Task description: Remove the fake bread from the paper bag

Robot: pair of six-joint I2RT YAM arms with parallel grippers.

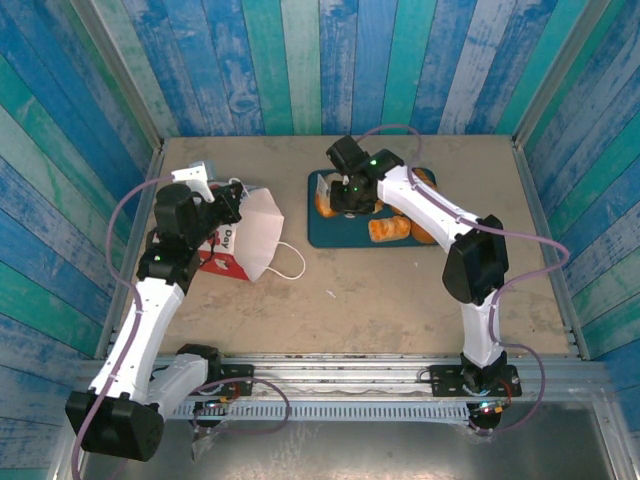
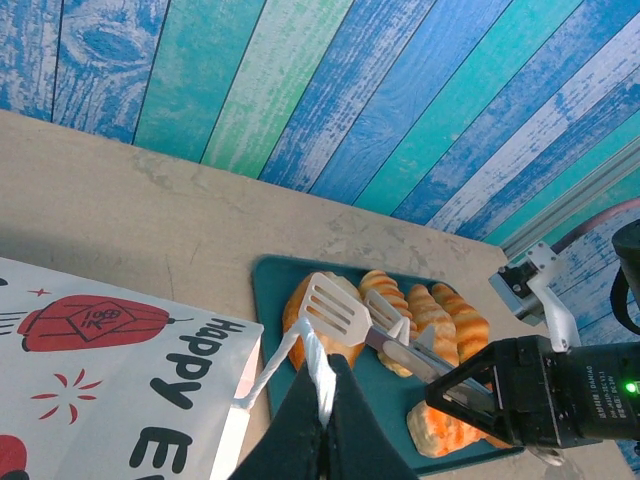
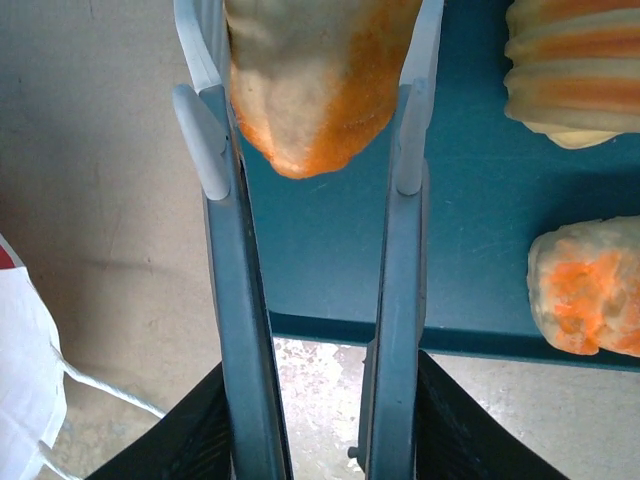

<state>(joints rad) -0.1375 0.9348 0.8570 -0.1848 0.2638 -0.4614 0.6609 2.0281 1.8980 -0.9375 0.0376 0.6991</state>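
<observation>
The step in hand appears to be the set-down of one piece of the fake bread. The right gripper has grey tongs open on either side of a golden-orange toy pastry, which lies on the left part of the dark teal rectangular tray. A ridged croissant and a small orange-crusted loaf already lie on that tray, to the right of this piece.

The small white paper bag with red printed lanterns sits tilted on the beige table, left of the tray and apart from it. The left gripper is pressed together on one white cord handle, holding the bag up by it. The other handle loop trails loose on the table. The pictures do not show whether any bread is left inside.

The next move likely calls for lifting the tongs clear of the pastry without nudging its neighbours.

In the top view the right arm rises from its near-right base, bends at a dark elbow on the right and reaches far-left, so the right gripper points down at the tray. The left arm climbs from the near-left base and folds over the bag, with the left gripper at the bag's far upper edge.
</observation>
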